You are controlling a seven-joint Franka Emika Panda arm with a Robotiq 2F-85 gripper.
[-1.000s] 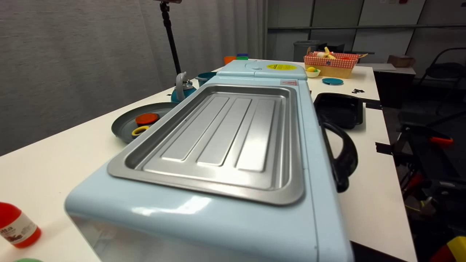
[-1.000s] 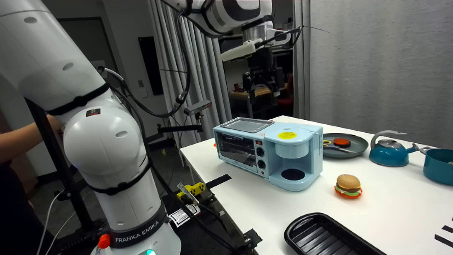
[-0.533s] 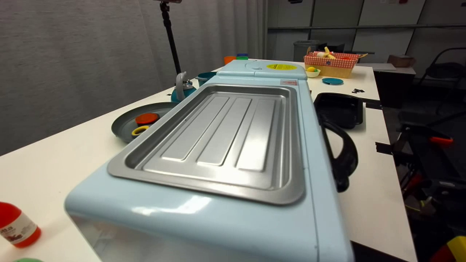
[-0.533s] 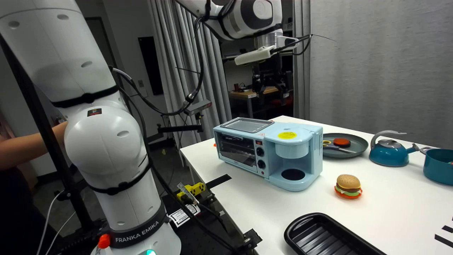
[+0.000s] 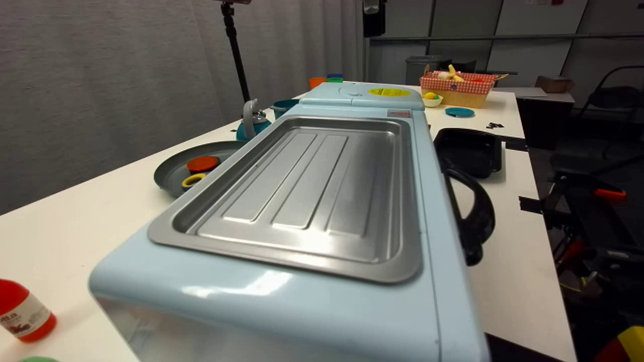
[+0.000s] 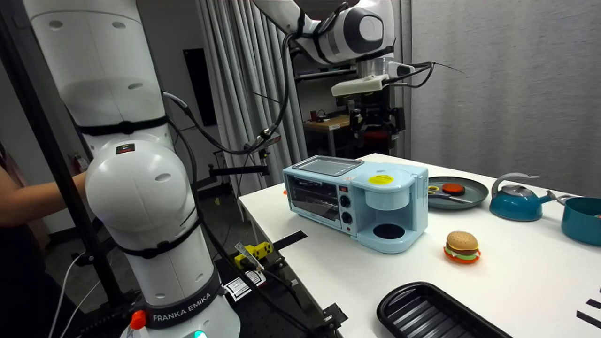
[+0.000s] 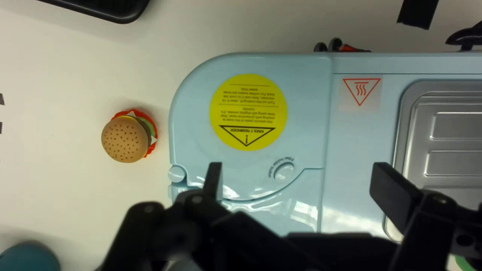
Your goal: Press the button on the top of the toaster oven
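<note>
The toaster oven [image 5: 282,296] is a pale-blue boxy appliance with a ribbed silver tray [image 5: 302,181] on top. It stands on the table in both exterior views [image 6: 350,206] and fills much of the wrist view [image 7: 354,146]. A small round button [image 7: 284,172], marked as the filter holder button, is on its top, below a yellow sticker [image 7: 248,113]. My gripper [image 7: 297,171] is open and empty, its black fingers spread wide, with the button between them in the picture. In an exterior view my gripper [image 6: 378,129] hangs above and apart from the oven top.
A toy hamburger [image 6: 462,246] and a black ribbed pan [image 6: 432,312] are on the table near the oven. A grey pan [image 6: 458,195] with scissors and a red-orange lid, a teal kettle [image 6: 516,202] and a teal pot [image 6: 582,218] stand beyond. A red bottle [image 5: 22,311] is beside the oven.
The arm has swung right and come lower in an exterior view, over the oven. A dark part of it now shows at the top of an exterior view. The oven has not moved.
</note>
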